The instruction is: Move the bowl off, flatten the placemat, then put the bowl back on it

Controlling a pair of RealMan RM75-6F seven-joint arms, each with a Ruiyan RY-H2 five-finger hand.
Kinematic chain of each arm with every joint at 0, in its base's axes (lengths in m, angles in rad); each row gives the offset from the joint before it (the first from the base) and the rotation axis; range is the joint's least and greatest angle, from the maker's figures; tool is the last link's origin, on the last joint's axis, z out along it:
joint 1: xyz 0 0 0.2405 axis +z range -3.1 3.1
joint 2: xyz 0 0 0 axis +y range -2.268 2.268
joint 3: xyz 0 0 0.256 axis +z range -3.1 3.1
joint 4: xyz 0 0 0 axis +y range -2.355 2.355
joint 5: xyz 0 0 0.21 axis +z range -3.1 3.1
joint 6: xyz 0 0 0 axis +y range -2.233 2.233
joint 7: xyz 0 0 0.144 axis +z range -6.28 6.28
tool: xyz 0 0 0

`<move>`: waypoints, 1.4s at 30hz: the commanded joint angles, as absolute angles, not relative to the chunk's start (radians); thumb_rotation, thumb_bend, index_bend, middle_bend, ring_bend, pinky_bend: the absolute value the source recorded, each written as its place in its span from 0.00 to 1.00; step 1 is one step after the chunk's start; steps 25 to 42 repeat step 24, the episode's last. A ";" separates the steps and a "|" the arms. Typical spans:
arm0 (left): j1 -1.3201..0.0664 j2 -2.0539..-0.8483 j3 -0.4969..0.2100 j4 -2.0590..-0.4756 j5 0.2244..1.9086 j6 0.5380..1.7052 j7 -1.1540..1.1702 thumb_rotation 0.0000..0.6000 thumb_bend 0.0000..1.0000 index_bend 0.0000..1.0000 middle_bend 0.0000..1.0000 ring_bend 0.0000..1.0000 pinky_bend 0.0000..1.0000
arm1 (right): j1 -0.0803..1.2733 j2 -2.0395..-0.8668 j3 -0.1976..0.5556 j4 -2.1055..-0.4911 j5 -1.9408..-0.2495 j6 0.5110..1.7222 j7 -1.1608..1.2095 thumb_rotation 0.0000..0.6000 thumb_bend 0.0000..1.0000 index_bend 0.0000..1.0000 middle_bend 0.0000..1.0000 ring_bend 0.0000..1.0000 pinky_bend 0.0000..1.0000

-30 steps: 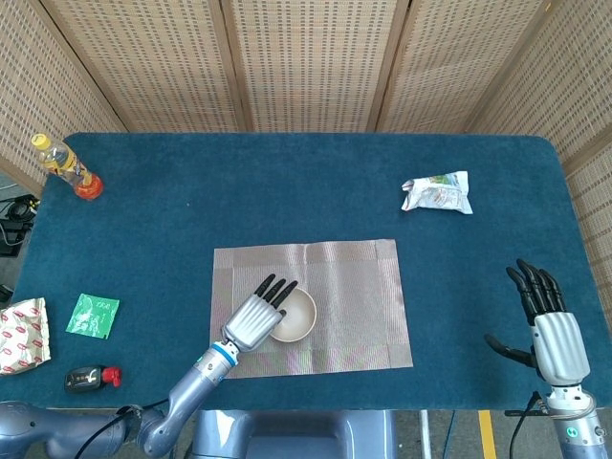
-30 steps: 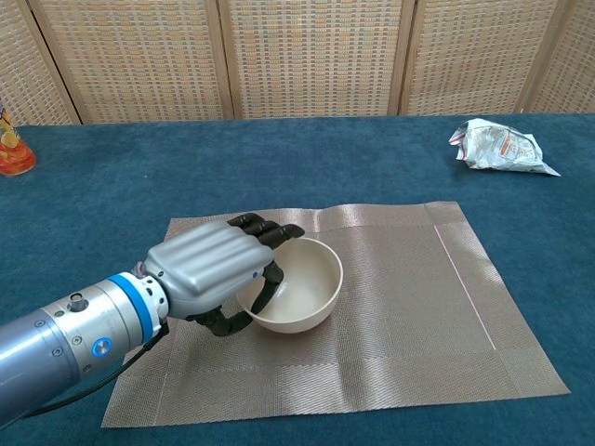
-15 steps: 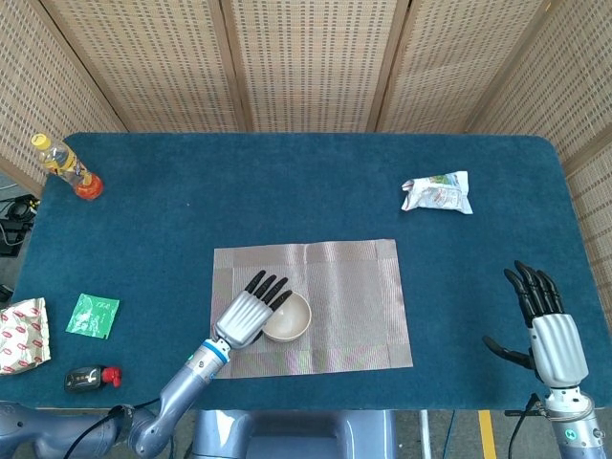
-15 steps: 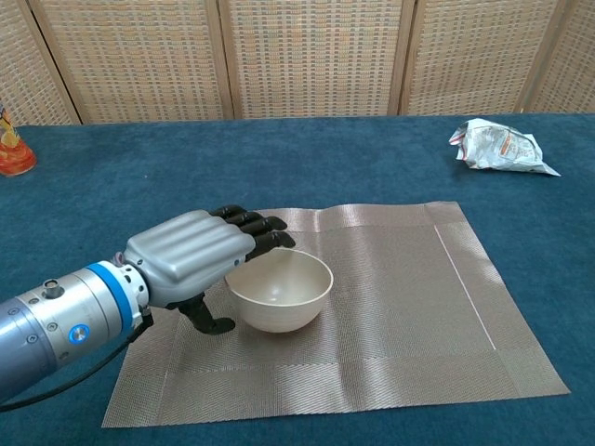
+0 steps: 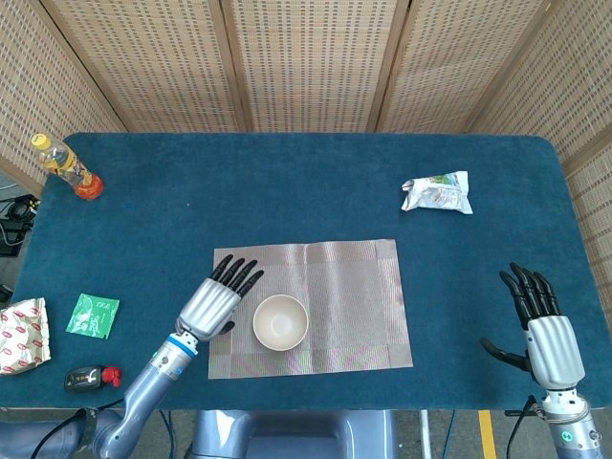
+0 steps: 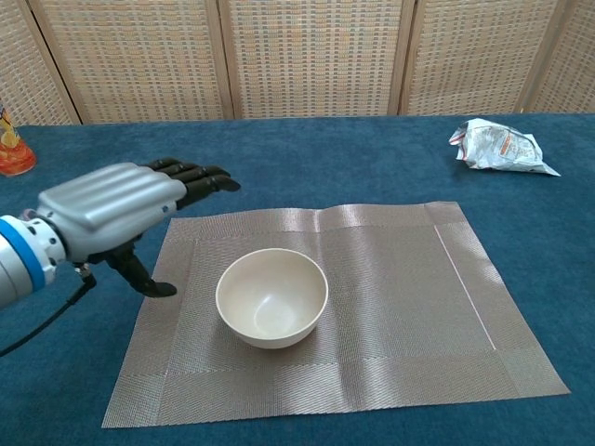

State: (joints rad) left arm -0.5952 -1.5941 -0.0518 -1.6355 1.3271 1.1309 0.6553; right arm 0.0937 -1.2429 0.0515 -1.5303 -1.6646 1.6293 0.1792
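The left hand (image 5: 218, 298) was found withdrawn to the left edge of the placemat (image 5: 354, 287), its fingers extended and spread, with nothing held; a second earlier it had been closed around the rim of the bowl (image 5: 280, 321). The bowl was thereby released and was left standing upright on the left half of the placemat, just beside the hand but clear of it. The placemat was seen lying largely flat, with slight ripples. The final placement was therefore judged complete. The right hand (image 5: 541, 320) was held idle near the table's right edge, fingers extended and empty.
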 commanded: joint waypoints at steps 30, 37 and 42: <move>-0.173 -1.273 0.122 -1.628 1.524 1.608 0.350 1.00 0.11 0.00 0.00 0.00 0.00 | 0.094 -1.185 0.015 -1.671 -1.549 1.465 -0.112 1.00 0.14 0.00 0.00 0.00 0.00; -0.173 -1.273 0.122 -1.628 1.524 1.608 0.350 1.00 0.11 0.00 0.00 0.00 0.00 | 0.094 -1.185 0.015 -1.671 -1.549 1.465 -0.112 1.00 0.14 0.00 0.00 0.00 0.00; -0.173 -1.273 0.122 -1.628 1.524 1.608 0.350 1.00 0.11 0.00 0.00 0.00 0.00 | 0.094 -1.185 0.015 -1.671 -1.549 1.465 -0.112 1.00 0.14 0.00 0.00 0.00 0.00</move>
